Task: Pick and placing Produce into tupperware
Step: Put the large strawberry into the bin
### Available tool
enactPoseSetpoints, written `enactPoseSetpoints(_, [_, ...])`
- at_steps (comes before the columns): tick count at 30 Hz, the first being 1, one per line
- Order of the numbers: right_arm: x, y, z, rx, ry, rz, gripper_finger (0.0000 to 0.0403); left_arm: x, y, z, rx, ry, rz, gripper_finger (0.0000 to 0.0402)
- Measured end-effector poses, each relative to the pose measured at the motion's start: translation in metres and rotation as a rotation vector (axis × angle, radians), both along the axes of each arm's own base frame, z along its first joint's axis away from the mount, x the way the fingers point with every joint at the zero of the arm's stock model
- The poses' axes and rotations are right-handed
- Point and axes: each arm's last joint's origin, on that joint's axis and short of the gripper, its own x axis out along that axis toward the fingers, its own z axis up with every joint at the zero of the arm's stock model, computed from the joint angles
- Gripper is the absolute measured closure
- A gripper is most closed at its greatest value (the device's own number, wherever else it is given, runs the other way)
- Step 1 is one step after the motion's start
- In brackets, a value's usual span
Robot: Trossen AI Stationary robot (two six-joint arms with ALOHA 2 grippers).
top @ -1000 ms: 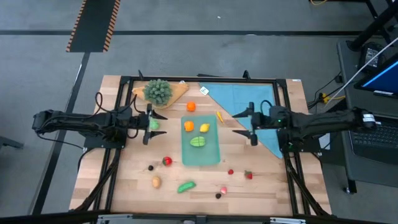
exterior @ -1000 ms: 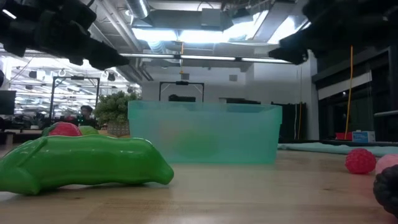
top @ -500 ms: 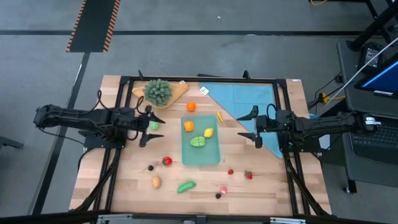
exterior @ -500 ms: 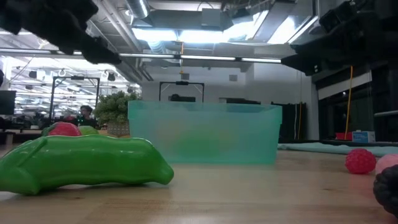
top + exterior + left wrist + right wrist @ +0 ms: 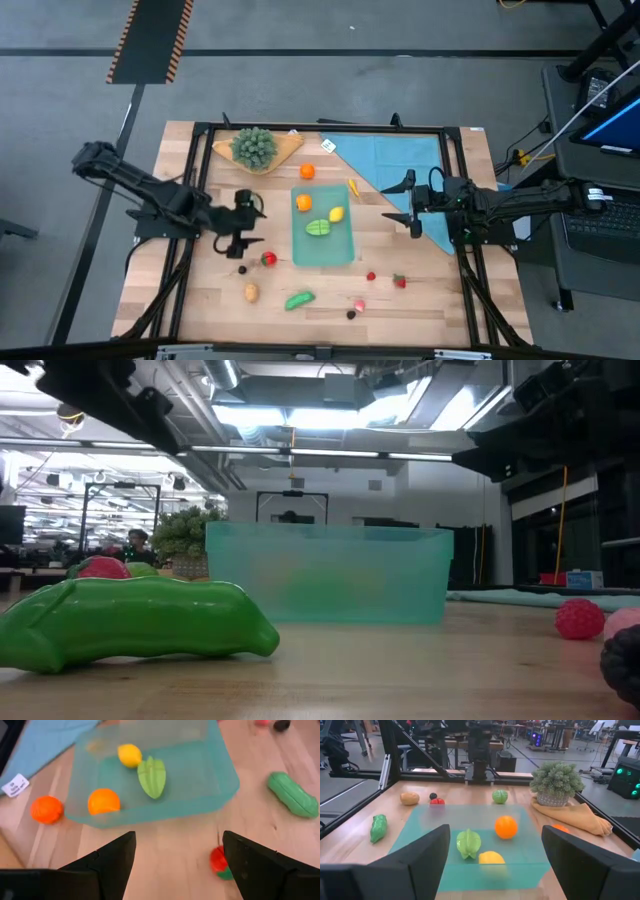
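The teal tupperware (image 5: 323,240) sits mid-table and holds an orange piece (image 5: 303,203), a yellow one (image 5: 335,212) and a ribbed green one (image 5: 318,229). More produce lies on the wood: an orange (image 5: 307,171), a red-green piece (image 5: 268,259), a brown one (image 5: 251,292) and a green pod (image 5: 299,299). My left gripper (image 5: 254,226) hangs open left of the tupperware, above the table; its wrist view shows the red-green piece (image 5: 218,862) close ahead. My right gripper (image 5: 409,205) waits open, right of the tupperware (image 5: 470,845).
A bushy green bunch (image 5: 254,146) rests on a tan cloth at the far left. A light-blue cloth (image 5: 400,160) covers the far right corner. Small red, pink and dark pieces (image 5: 371,276) dot the near side. A round green piece (image 5: 500,796) lies left of the tupperware, by the left arm.
My left gripper has swung toward the table's near edge, from beside the tupperware's far left corner down to its left side, staying open. My right gripper drew back a little toward the table's right edge, then held still, open.
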Motion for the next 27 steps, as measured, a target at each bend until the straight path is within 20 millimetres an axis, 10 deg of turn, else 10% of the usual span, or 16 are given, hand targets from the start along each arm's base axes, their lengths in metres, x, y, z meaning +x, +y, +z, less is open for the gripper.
enactPoseSetpoints(15, [0.0,0.0,0.0,0.02,0.002,-0.003,0.0086,0.024,-0.075,-0.002,-0.014,0.188,0.195,0.0113])
enactPoseSetpoints(27, [0.0,0.0,-0.003,0.086,0.03,-0.01,0.0086,0.04,-0.088,-0.032,-0.029,0.283,0.395,0.0113])
